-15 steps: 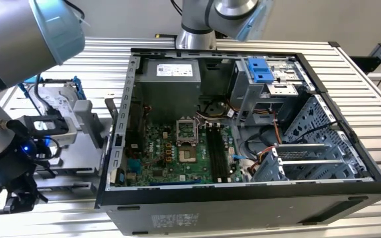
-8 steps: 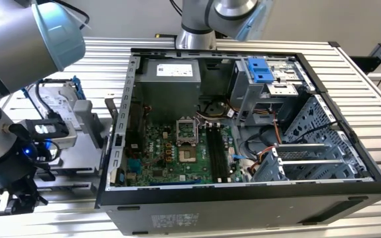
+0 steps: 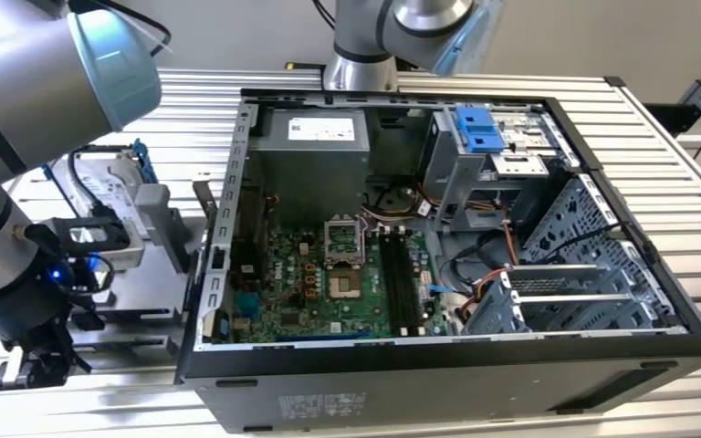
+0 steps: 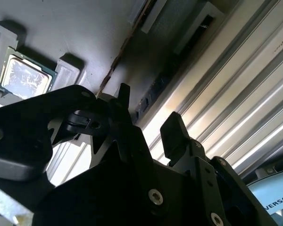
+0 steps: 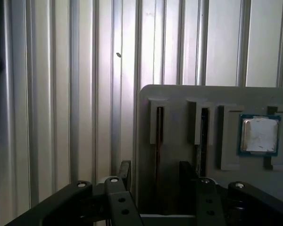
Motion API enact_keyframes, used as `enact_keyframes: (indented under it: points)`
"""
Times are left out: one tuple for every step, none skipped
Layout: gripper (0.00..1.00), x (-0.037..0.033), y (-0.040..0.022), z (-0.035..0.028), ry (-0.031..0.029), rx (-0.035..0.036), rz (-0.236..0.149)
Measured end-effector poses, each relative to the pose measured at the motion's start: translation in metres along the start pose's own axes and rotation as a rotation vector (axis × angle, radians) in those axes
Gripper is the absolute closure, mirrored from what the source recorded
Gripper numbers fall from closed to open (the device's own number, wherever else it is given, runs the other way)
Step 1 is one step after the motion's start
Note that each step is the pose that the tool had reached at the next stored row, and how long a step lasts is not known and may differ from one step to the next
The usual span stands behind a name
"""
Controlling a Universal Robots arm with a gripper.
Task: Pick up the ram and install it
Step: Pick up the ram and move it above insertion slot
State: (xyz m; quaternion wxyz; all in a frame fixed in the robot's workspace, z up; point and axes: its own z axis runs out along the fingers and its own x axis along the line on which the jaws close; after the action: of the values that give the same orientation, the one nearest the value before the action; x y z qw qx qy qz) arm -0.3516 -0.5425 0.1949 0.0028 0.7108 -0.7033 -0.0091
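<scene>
In both wrist views the ram shows as a thin dark edge (image 5: 159,134) (image 4: 114,63), standing on its side in a narrow slot of a grey holder block (image 5: 179,96). My gripper (image 5: 155,181) (image 4: 148,117) is open. Its two black fingers straddle that slot just short of the stick, without touching it. In the exterior view the gripper (image 3: 34,365) hangs low at the left, beside the grey holder (image 3: 131,301) and outside the computer case.
A second slot (image 5: 203,132) and a square processor chip (image 5: 259,135) (image 4: 26,77) sit in the same holder. The open computer case (image 3: 448,351) lies on the ribbed metal table (image 3: 679,182), its motherboard's black memory slots (image 3: 400,283) near the middle. A second arm's base (image 3: 363,46) stands behind it.
</scene>
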Motion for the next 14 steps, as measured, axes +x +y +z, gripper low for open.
enact_keyframes:
  points:
    - [0.00,0.0000,0.0000,0.0006,0.0002,0.0000,0.000]
    - [0.00,-0.0001,0.0000,0.0012,0.0005,0.0000,0.000]
    - [0.00,-0.0001,0.0001,0.0018,0.0007,-0.0001,0.000]
    - [0.00,0.0000,0.0001,0.0022,0.0007,-0.0001,0.000]
    - [0.00,-0.0001,0.0001,0.0021,0.0008,-0.0002,0.000]
    - [0.00,0.0000,0.0001,0.0021,0.0008,-0.0001,0.000]
    - [0.00,-0.0001,0.0001,0.0023,0.0007,0.0000,0.000]
    - [0.00,-0.0001,0.0001,0.0023,0.0007,0.0000,0.000]
    - [0.00,-0.0001,0.0001,0.0023,0.0007,-0.0001,0.000]
    - [0.00,-0.0001,0.0001,0.0023,0.0007,-0.0001,0.000]
    - [0.00,-0.0001,0.0001,0.0023,0.0007,-0.0001,0.000]
    - [0.00,-0.0001,0.0001,0.0023,0.0007,0.0000,0.000]
    - [0.00,-0.0001,0.0001,0.0023,0.0007,-0.0001,0.000]
    - [0.00,-0.0001,0.0001,0.0023,0.0007,-0.0001,0.000]
